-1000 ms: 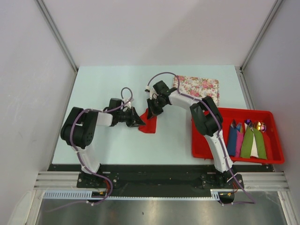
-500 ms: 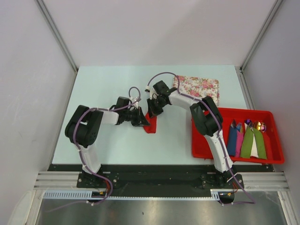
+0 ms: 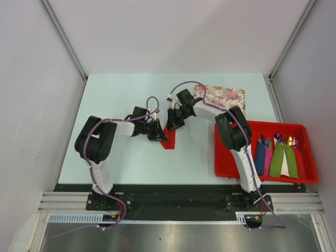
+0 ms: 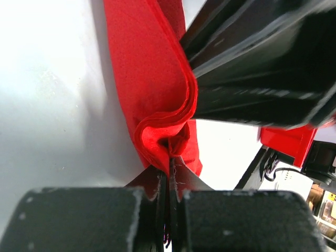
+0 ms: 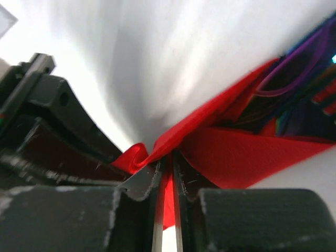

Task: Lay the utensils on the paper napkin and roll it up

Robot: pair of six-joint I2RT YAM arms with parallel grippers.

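Red paper, bunched into a narrow folded strip, lay near the middle of the worktop (image 3: 115,100): this was the paper napkin (image 3: 168,142), and both claws were on it. The left claw (image 3: 159,135) stood at the napkin's 9 o'clock side. Its wrist view showed it clenched on a curled fold of the paper, the jaws pressed together with only red between them. The right claw (image 3: 171,125) sat at the napkin's 12 o'clock and was likewise clamped on a thin edge of the sheet, its jaws nearly meeting on the paper. The 2 claws were just beside each other, almost touching. The utensils, purple and blue, could be made out in the right wrist view, lying in the red fold. At the worktop's 3 o'clock a red tray (image 3: 262,179) held blue, pink and green rolls (image 3: 276,160) with cutlery. A floral mat (image 3: 227,97) lay at 1 o'clock, and both were well apart from the work. Judged from this, the rolling step was in hand, with the paper gathered but not yet a tidy roll. The next move would likely call for the 2 claws to turn the fold over in the same direction. It would need a gentle hand, since thin paper pinched from 2 sides could tear, or spring open if either claw let go early.
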